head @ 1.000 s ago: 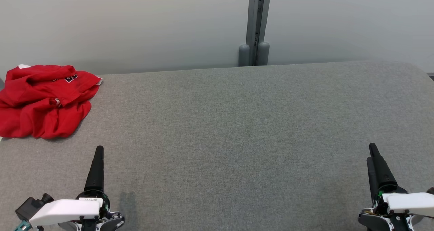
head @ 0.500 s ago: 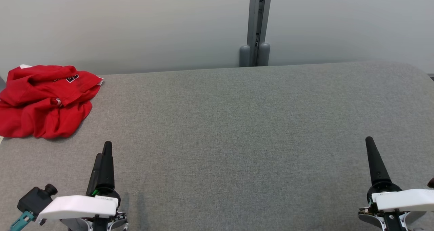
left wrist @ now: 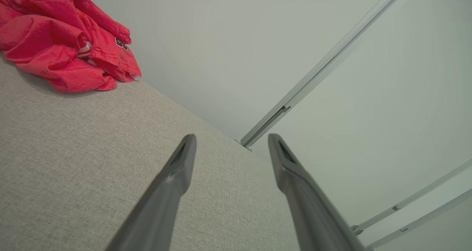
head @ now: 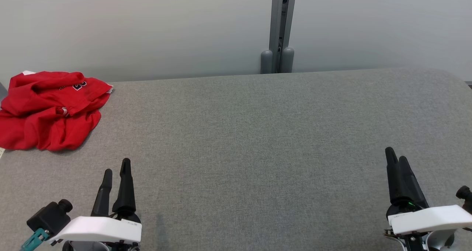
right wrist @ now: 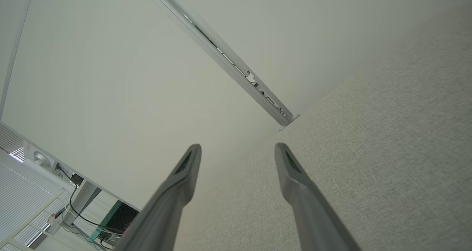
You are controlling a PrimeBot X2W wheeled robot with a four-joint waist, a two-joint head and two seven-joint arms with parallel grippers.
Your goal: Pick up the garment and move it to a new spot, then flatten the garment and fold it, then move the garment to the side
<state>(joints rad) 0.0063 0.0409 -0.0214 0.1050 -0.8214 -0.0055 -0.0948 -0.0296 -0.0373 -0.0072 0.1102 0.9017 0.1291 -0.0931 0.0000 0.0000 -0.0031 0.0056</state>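
A crumpled red garment [head: 48, 109] with black-and-white lettering lies at the far left corner of the grey fabric table [head: 258, 140]. In the left wrist view the garment [left wrist: 62, 48] sits at the upper left, well beyond the fingers. My left gripper [head: 117, 168] hovers open near the front left, below and right of the garment, nothing between its fingers [left wrist: 173, 177]. My right gripper [head: 396, 158] is open and empty at the front right, far from the garment; its fingers [right wrist: 295, 181] point over bare fabric toward the wall.
A pale wall rises right behind the table's far edge, with a grey vertical post [head: 278, 30] at the middle back. The table's right far corner [head: 453, 77] is rounded. A wide stretch of bare fabric lies between the two grippers.
Both grippers have rolled about their wrists, so two fingers of each now show apart. The left one shifted slightly right, the right one slightly left. The garment has not moved.
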